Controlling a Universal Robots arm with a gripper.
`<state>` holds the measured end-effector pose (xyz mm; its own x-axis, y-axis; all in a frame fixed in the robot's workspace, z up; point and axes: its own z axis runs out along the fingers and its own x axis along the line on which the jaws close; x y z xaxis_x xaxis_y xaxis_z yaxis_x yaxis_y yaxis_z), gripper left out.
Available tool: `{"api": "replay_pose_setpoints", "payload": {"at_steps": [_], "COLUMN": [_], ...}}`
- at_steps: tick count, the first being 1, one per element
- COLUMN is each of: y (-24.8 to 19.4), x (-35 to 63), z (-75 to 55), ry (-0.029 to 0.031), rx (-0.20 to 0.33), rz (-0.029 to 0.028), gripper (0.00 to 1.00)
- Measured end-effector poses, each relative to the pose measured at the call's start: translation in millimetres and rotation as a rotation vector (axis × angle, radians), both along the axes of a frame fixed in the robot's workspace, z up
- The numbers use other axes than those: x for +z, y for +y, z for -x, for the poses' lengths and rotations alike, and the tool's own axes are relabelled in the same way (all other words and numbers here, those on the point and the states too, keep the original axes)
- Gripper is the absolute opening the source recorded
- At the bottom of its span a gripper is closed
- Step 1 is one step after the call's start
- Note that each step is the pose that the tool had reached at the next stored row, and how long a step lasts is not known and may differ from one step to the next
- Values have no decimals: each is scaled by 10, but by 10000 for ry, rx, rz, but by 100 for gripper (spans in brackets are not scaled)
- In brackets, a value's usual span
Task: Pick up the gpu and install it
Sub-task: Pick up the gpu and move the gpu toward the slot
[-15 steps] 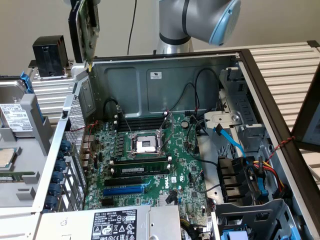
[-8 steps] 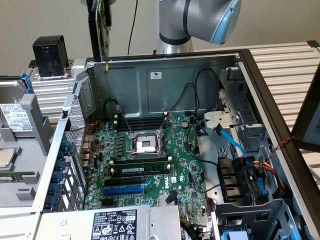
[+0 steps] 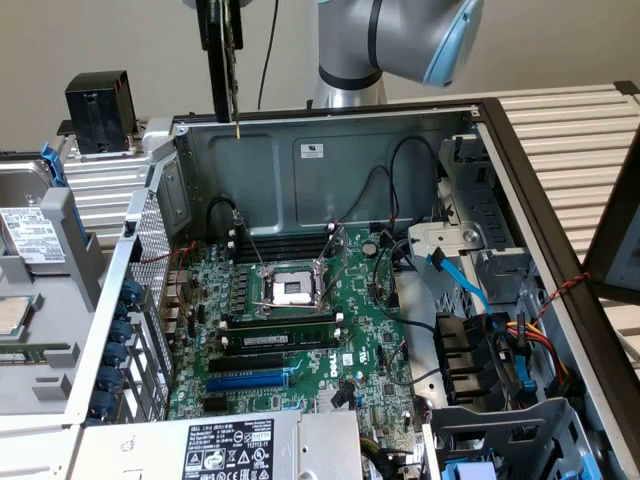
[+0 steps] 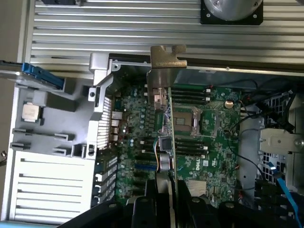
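Note:
The gpu [image 3: 226, 85] hangs edge-on and upright, well above the open computer case [image 3: 270, 170], over its far wall towards the exterior view's left. My gripper [image 3: 219, 18] is shut on the card's upper end. In the wrist view the gpu [image 4: 165, 66] shows its brass-coloured end bracket farthest from the camera, and its thin green board edge runs back to my gripper [image 4: 169, 192]. The motherboard [image 3: 300, 340] lies flat below in the case, with a blue expansion slot [image 3: 248, 381] near the front.
A black box [image 3: 98, 110] stands on the slatted table beside the case. A grey parts holder stands at the exterior view's left. The power supply [image 3: 230, 450] sits at the front, and a drive cage with blue and coloured cables [image 3: 500, 350] is on the right.

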<state>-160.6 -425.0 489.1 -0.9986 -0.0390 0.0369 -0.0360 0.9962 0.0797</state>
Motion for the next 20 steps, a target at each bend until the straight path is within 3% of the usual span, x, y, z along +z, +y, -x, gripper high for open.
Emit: {"api": "replay_pose_setpoints", "payload": {"at_steps": [8,13,15,20], "y": [0,-2,-5,-5], "x": [-60,-65,-65,-65], "z": [-197,-357,-370,-370], "ry": [56,79,121,122], "rx": [291,343,344,343], "rz": [-24,-146,-168,-168], "gripper": [29,29,29,29]}}
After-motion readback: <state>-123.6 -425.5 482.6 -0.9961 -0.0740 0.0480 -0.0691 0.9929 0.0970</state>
